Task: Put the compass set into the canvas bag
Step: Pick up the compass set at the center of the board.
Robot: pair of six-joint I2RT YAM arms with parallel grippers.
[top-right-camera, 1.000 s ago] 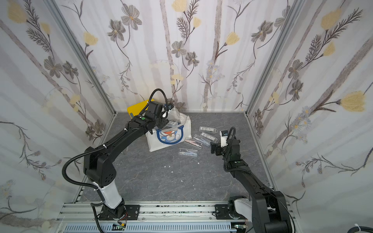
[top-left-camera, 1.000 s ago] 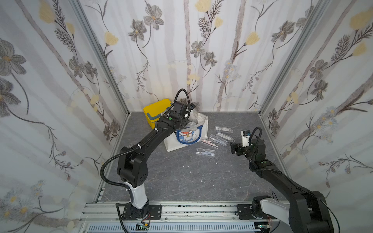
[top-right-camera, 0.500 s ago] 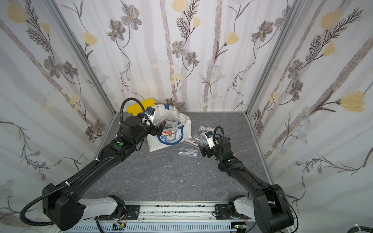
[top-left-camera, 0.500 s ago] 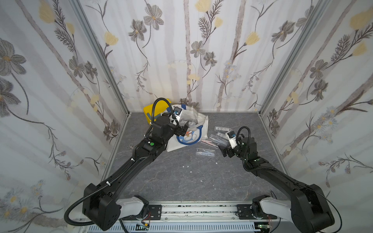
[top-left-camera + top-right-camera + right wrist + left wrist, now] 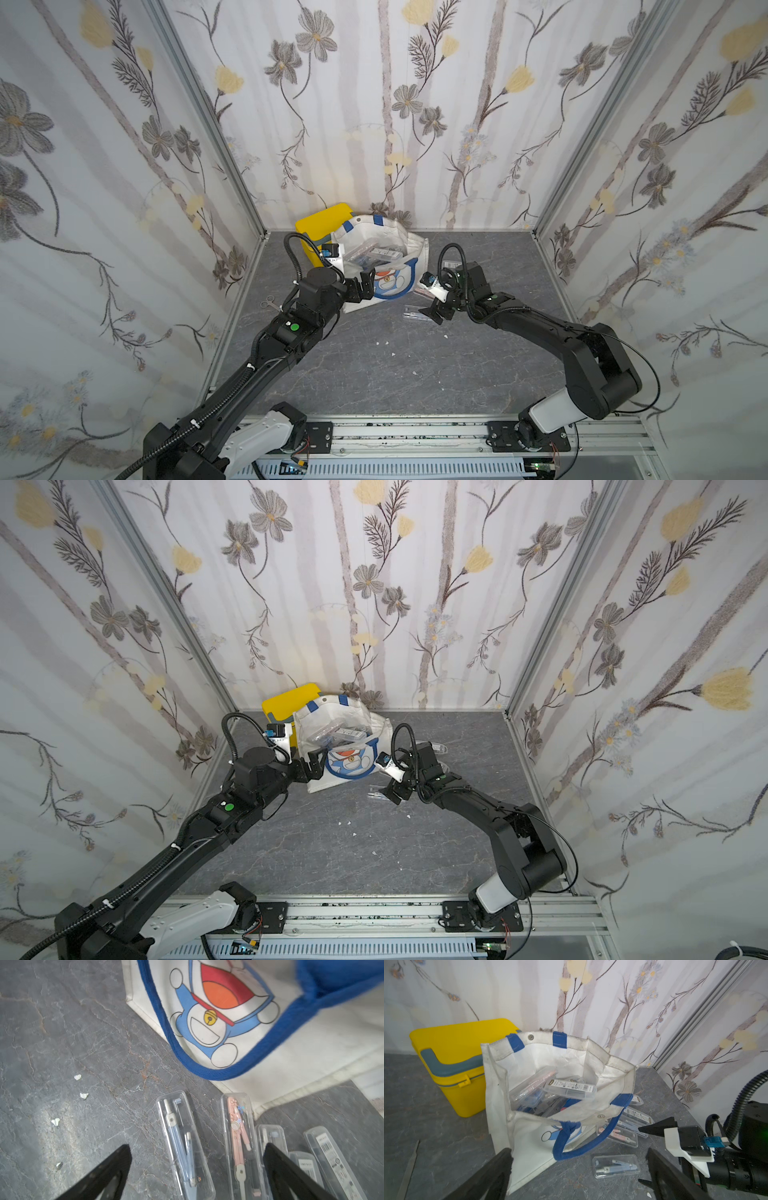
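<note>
The canvas bag [image 5: 415,253] [image 5: 374,729] [image 5: 542,1057] stands open at the back of the table, with several clear compass-set cases [image 5: 569,1086] inside it. Its cartoon pocket [image 5: 218,1012] faces forward. On the table in front lie a blue compass set [image 5: 182,1142] [image 5: 615,1165] [image 5: 415,311] and a pink one [image 5: 239,1142] [image 5: 618,1135]. My right gripper [image 5: 432,311] [image 5: 395,793] [image 5: 197,1147] hangs open over these two cases and holds nothing. My left gripper [image 5: 365,286] [image 5: 313,764] [image 5: 578,1153] is open and empty at the bag's front left corner.
A yellow plastic box [image 5: 320,222] [image 5: 452,1043] stands behind the bag on the left. More clear cases [image 5: 332,1157] [image 5: 436,748] lie to the right of the bag. Small scissors [image 5: 269,302] lie by the left wall. White scraps [image 5: 83,1096] dot the grey table.
My left gripper has opened and drawn back from the bag's mouth to its front corner. My right gripper has moved left, towards the cases in front of the bag.
</note>
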